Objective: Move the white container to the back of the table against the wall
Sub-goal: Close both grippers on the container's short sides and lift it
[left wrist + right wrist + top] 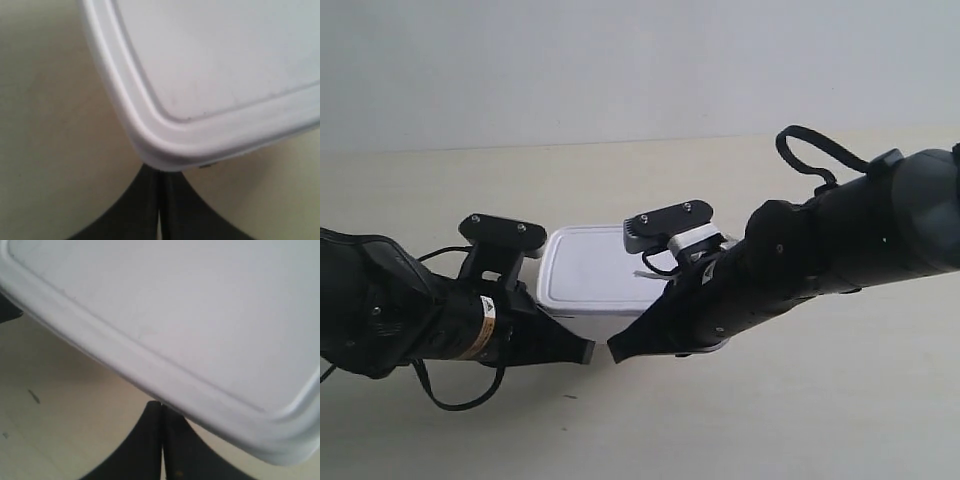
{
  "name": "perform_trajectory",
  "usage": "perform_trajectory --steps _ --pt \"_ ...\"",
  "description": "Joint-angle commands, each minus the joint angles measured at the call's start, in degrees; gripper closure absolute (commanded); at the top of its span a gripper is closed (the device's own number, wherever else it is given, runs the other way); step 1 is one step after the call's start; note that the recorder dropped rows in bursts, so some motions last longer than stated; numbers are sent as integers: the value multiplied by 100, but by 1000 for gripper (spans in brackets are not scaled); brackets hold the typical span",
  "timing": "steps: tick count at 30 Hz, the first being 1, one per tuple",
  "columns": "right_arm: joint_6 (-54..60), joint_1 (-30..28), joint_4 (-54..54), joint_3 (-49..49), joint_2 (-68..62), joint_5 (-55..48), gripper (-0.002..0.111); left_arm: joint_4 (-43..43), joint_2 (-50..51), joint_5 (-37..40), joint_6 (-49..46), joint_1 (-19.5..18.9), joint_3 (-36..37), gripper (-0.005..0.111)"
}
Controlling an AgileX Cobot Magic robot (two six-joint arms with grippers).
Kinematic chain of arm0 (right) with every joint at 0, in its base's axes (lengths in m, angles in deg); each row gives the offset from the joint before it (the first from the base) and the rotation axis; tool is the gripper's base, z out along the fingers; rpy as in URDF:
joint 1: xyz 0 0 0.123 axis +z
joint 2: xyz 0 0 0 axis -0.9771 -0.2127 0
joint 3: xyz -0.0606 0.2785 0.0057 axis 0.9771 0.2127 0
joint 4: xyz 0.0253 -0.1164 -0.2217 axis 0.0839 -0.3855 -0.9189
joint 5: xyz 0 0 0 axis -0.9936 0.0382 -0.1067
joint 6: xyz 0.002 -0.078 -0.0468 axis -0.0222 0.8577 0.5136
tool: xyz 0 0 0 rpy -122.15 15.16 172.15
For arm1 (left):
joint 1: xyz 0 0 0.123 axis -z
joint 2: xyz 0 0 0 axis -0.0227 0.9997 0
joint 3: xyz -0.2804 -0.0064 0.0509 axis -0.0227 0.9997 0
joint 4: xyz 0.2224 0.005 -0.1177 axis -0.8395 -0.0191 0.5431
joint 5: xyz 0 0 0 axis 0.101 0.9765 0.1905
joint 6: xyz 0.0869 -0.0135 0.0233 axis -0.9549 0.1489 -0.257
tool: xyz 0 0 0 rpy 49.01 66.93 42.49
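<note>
The white container (592,265) is seen standing on the table (800,420), lid on, near the middle and well apart from the wall (620,70), with bare table between them. The left gripper (160,190) is shown with its fingers pressed together, the tips hidden under the lid's rounded corner. The right gripper (162,422) is likewise drawn closed, its tips hidden under the lid's long edge. In the exterior view both dark tips are set at the container's side away from the wall, close to each other. Contact with the container's side cannot be told.
</note>
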Motion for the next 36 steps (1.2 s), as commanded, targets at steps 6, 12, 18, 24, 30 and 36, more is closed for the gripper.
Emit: perform_trajectory --steps 6,12,18,24,30,36 --pt "-404 -458 -464 -39 -13 32 108 -35 204 45 -11 -51 -340 107" --pt "-415 -458 -556 -195 -38 -21 108 -35 539 45 -11 -64 -621 107" --pt "-426 -458 -707 -418 -138 -79 108 -40 691 60 -11 -77 -883 107" --pt "-463 -458 -913 -794 -404 -330 108 -51 929 50 -11 -122 -1131 107" --pt "-903 -664 -1278 -1025 -515 -420 108 -66 990 21 -11 -244 -1300 107" --pt "-967 -973 -1345 -1025 -515 -446 108 -156 1088 -14 -24 -256 -1548 107"
